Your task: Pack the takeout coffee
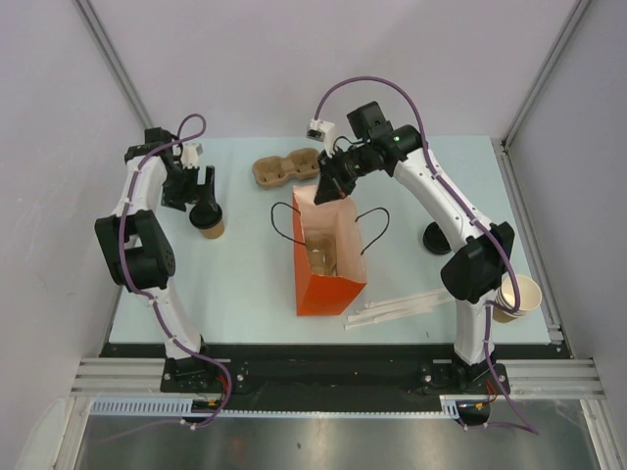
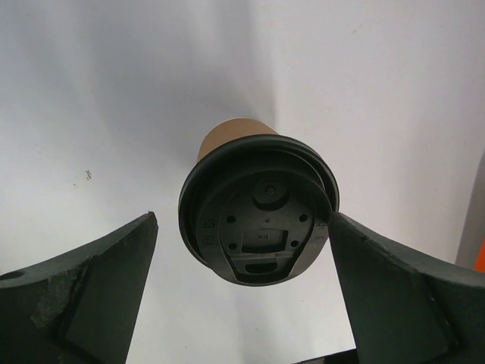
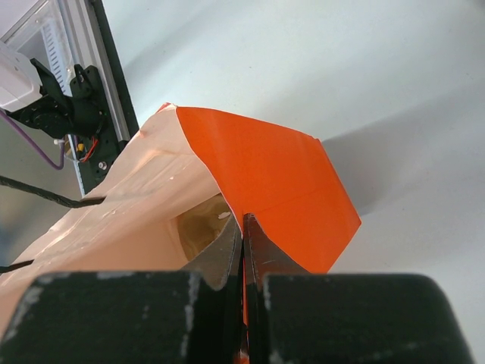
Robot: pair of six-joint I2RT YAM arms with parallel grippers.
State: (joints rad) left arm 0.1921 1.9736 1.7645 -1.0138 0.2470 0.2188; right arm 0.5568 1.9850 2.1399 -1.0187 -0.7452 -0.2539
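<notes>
On the left gripper (image 2: 242,224) the jaws stand wide apart, flanking the takeout coffee (image 2: 227,133), whose black lid (image 2: 261,243) hides its base on the pale table (image 1: 245,284) at left, while the right gripper (image 3: 242,227) pinches the orange bag (image 3: 280,174) by its rim, grey walls (image 1: 59,78) around.

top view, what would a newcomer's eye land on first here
The bright orange bag in the middle of the table, its mouth open and the right gripper pinched shut on its far rim. Next, the takeout coffee at the left, black lid on, with the left gripper above it, jaws wide open.
</notes>
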